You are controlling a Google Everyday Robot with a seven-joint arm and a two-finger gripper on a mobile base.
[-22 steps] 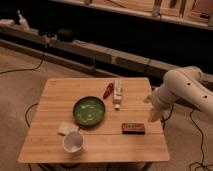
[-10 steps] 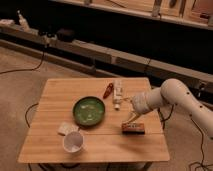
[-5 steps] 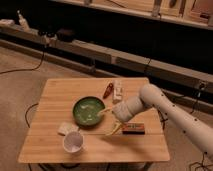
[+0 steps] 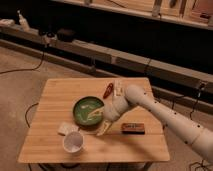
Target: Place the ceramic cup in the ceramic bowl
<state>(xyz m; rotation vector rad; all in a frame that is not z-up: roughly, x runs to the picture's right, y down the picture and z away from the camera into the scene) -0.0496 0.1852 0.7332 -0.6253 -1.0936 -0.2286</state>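
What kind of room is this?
Probably a robot lab: trailing cables, long benches behind, and a table where the gripper hovers open by the bowl.

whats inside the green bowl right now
Only pale streaks show inside the ceramic bowl; the ceramic cup stands outside it, nearer the camera. The gripper, jaws open, hangs over its right edge and covers that part.

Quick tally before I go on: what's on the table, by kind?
Cup: 1, ceramic cup
Bowl: 1, ceramic bowl
Pale pad: 1
Red item: 1
White packet: 1
Dark bar: 1
Total: 6
Gripper: open, at the bowl's near-right rim.
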